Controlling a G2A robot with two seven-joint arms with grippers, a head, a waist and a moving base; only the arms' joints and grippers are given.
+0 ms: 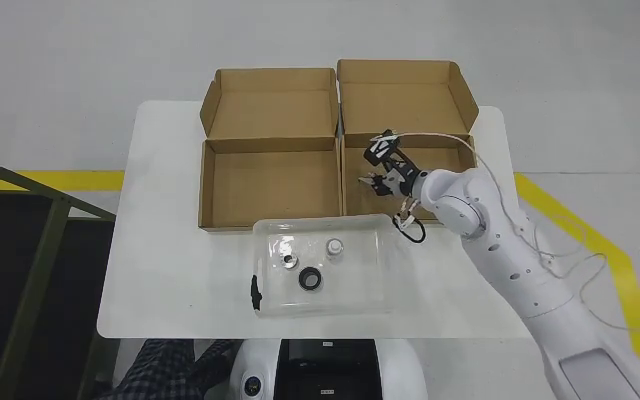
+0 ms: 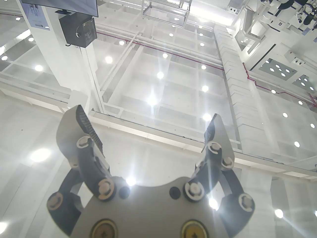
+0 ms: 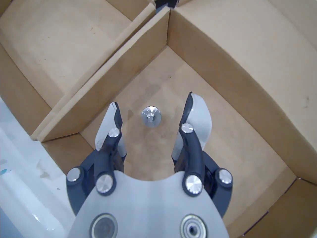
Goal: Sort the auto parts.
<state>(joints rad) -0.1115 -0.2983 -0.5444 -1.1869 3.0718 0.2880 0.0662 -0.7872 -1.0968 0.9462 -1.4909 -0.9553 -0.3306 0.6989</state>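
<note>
Since the silver part (image 3: pixel 151 116) lies loose on the floor of the right box (image 3: pixel 223 50), near the middle of the wall it shares with the left box (image 1: pixel 270 190), this one looks sorted. The right gripper (image 3: pixel 153 104) hangs above it, over the box, fingers part open, holding nothing, not touching the part. Left box floor is bare.

In front of the boxes sits a clear tray (image 1: pixel 375 290) on the table (image 1: pixel 170 250). Three more parts lie in it: a black ring (image 1: pixel 311 281), a silver piece (image 1: pixel 288 259) and a pale piece (image 1: pixel 336 246), all apart from each other. The pale one is too small to type, maybe a cap or bushing. So roughly one done, three to go.

The left gripper (image 2: pixel 147 112) points up at the ceiling, fingers wide, empty, away from the work.

Risks from here:
- The right gripper is well above the cardboard walls. Lower down, a sideways exit could snag a fingertip on the shared wall and shove both boxes.
- Closing now would grab only air.
- The tray parts are small and round, so an off-centre pinch could squirt one out or roll it.
- The tray looks light. Pressing down at an angle may slide it.
- A mix-up of the look-alike silver piece would put it in the wrong box.
</note>
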